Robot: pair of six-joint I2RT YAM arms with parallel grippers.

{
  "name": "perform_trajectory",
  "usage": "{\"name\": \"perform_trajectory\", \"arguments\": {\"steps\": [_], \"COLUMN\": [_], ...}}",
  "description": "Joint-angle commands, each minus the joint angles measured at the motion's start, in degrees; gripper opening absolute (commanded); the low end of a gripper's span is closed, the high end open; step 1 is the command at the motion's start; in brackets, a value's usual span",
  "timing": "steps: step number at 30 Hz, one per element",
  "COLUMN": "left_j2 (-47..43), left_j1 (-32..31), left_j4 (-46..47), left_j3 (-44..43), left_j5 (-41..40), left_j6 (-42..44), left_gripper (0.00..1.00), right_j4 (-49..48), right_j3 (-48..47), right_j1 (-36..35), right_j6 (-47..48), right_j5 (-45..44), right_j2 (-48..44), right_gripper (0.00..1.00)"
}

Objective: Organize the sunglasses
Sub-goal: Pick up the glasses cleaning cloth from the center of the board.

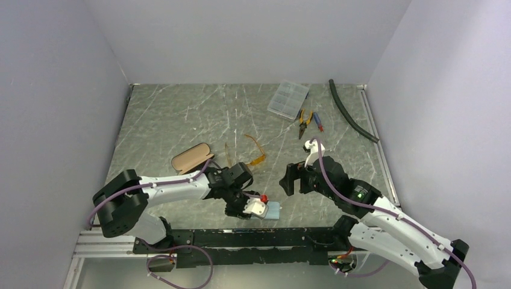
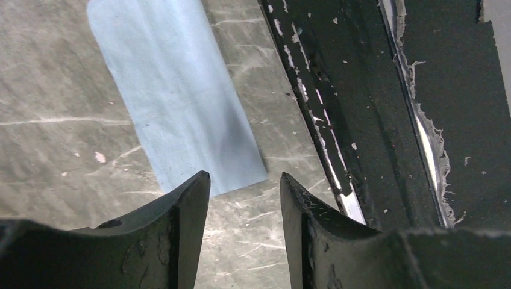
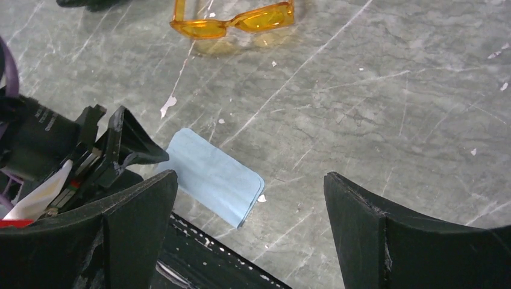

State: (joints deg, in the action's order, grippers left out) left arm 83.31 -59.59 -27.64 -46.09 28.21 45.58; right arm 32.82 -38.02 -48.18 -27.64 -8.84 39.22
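**A:** Where were the sunglasses (image 1: 258, 158) (image 3: 235, 21)?

**B:** They lay flat on the desk (image 1: 181, 114) around its middle, thin orange arms unfolded. No gripper touched them. The tan glasses case (image 1: 191, 158) lay near them on the left-edge side, with a gap between the two.

**A:** And the left gripper (image 2: 244, 180)?

**B:** It was low by the near edge, about halfway along it. Its fingers (image 2: 181, 229) stood a narrow gap apart with nothing between them. A light blue cloth (image 2: 175, 90) (image 1: 274, 211) lay flat just ahead of the tips, one short end at the gap. I could not tell whether the tips touched it. The black rail (image 2: 361, 120) along the near edge ran just beside the cloth.

**A:** The right gripper (image 3: 250, 176) (image 1: 289, 177)?

**B:** Its fingers (image 3: 361, 229) were spread wide and it carried nothing. It hung right of the desk's middle, facing the cloth and the left arm's wrist, well apart from the sunglasses.

**A:** Anything else on the desk?

**B:** Toward the far edge, right of centre, sat a clear compartment box (image 1: 288, 99). Just beside it were orange-handled pliers (image 1: 305, 120) and a smaller tool with a blue and red handle (image 1: 317, 122). A black hose (image 1: 349, 114) ran from the far right corner along the right edge
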Motion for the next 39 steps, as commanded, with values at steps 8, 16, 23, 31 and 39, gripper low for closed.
{"name": "perform_trajectory", "arguments": {"steps": [8,16,23,31,39], "left_j2": [2.2,3.7,6.6,5.4,-2.8], "left_j1": [-0.3,-0.9,-4.5,-4.5,1.8], "left_j4": [-0.1,1.4,0.9,3.0,3.9], "left_j3": [0.8,0.8,1.0,3.6,6.3], "left_j5": [4.6,-0.2,-6.3,-12.7,-11.0], "left_j6": [-1.4,-1.5,-0.1,-0.2,-1.3], "left_gripper": [0.49,0.41,0.41,0.12,0.03], "right_j4": [-0.9,-3.0,-0.5,-5.6,-26.3], "right_j3": [-0.8,-3.4,-5.4,-4.6,10.8], "right_j1": [0.2,1.5,7.0,12.9,12.6], "right_j6": [6.0,9.1,7.9,9.5,15.4], "right_j5": [7.9,8.6,9.2,18.2,29.9], "right_j2": [1.0,1.2,4.3,4.2,-0.8], "right_gripper": [0.98,1.0,0.99,0.99,0.81]}}
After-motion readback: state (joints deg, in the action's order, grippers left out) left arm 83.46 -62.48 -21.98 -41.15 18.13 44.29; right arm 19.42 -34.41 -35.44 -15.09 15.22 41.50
